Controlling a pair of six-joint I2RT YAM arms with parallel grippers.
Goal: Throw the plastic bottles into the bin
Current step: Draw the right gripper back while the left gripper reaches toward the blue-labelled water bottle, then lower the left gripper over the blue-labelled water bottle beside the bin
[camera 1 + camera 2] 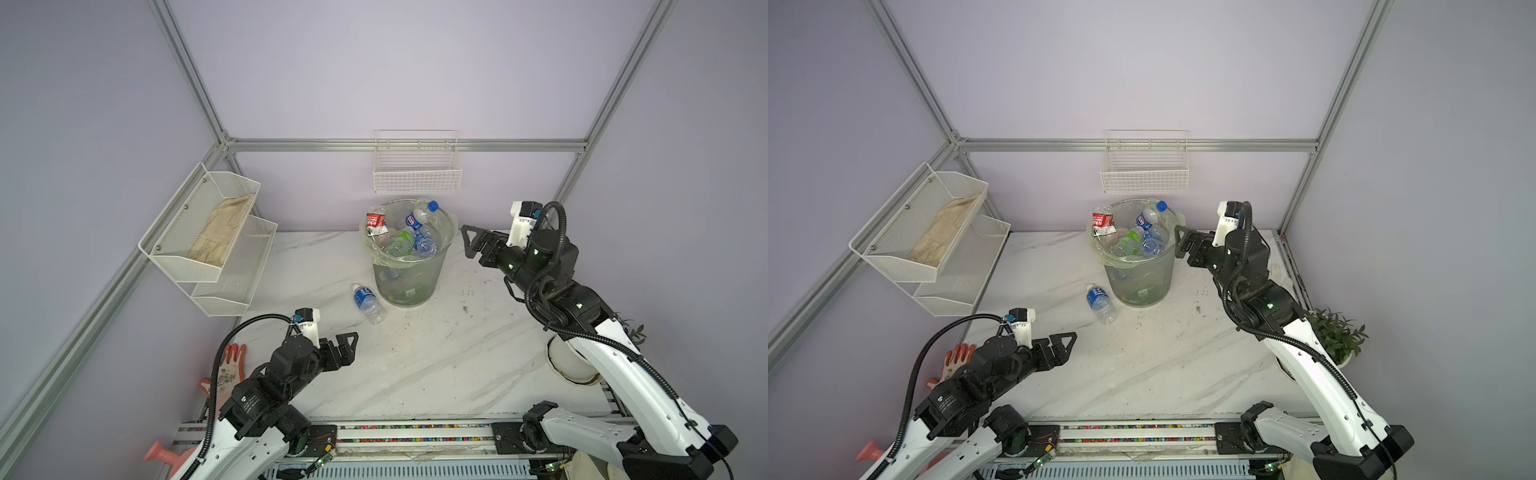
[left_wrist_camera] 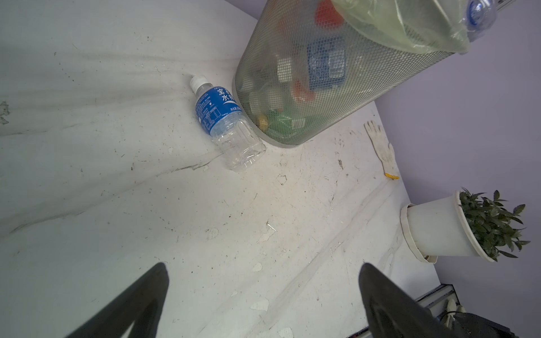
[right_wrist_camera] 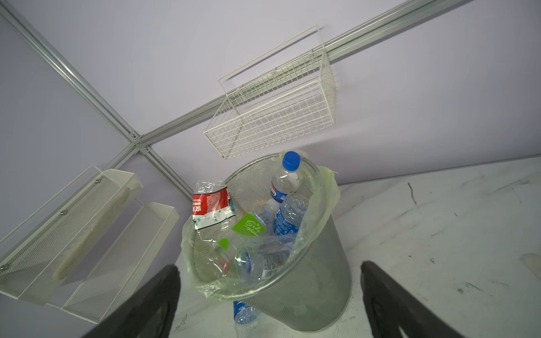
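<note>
At the foot of the bin (image 1: 409, 282): blue-labelled bottle (image 2: 225, 123), on its side on the table (image 1: 436, 365), cap end farthest from the left gripper (image 1: 352, 345), body against or just beside the mesh wall; only bottle seen outside the bin.
Bin: upright toward the far side of the table, heaped to the rim with plastic bottles (image 1: 409, 241).
Left gripper: jaws spread wide, empty, hovering near the loose bottle, apart from it.
Right gripper (image 1: 466, 242): jaws spread wide, empty, near the bin's rim.
Risk at pickup: probably little room for a finger between bottle and mesh; hence a shove on the bin, or a light round bottle rolling away.
Risk at drop: heap already level with the rim; likely bounce or slide back onto the table.
Risk at rim: red-labelled bottle (image 3: 211, 204) perched crumpled on the edge, blue-capped bottle (image 3: 285, 181) standing up out of the heap; apt to topple out under any knock from either arm.
</note>
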